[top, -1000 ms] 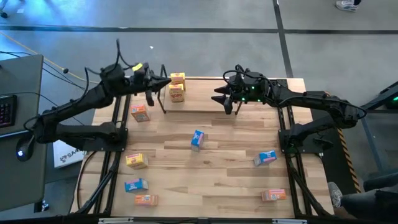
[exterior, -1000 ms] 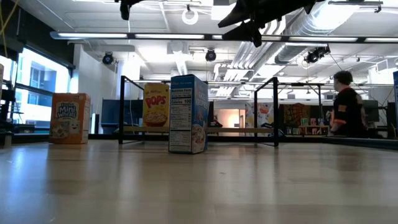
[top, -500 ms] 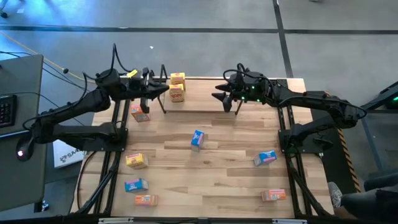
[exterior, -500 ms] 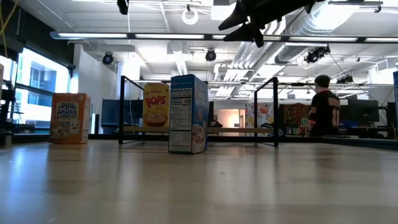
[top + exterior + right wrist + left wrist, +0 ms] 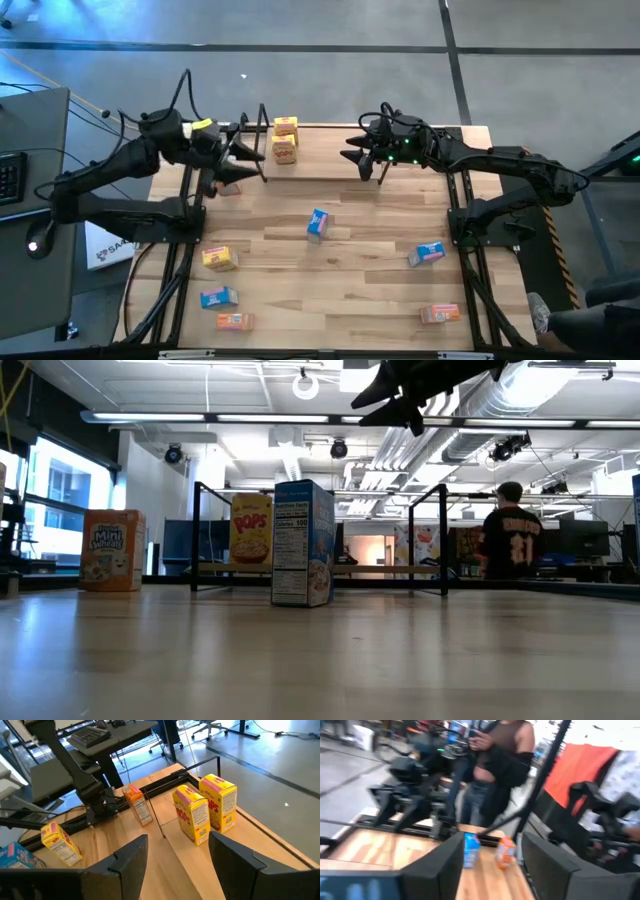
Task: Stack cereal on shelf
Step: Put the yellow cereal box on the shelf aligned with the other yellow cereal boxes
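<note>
The wooden table (image 5: 350, 215) carries the shelf (image 5: 310, 172) along its far edge, a low black rod frame on a light board. Two yellow boxes (image 5: 285, 140) stand upright on that board at its left end (touching each other). An orange box (image 5: 224, 184) stands just left of the shelf. A blue box (image 5: 318, 224) stands upright mid-table. Near the left edge stand a yellow box (image 5: 219, 259), a blue box (image 5: 218, 298) and an orange box (image 5: 235, 321); on the right stand another blue box (image 5: 426, 254) and orange box (image 5: 440, 314).
</note>
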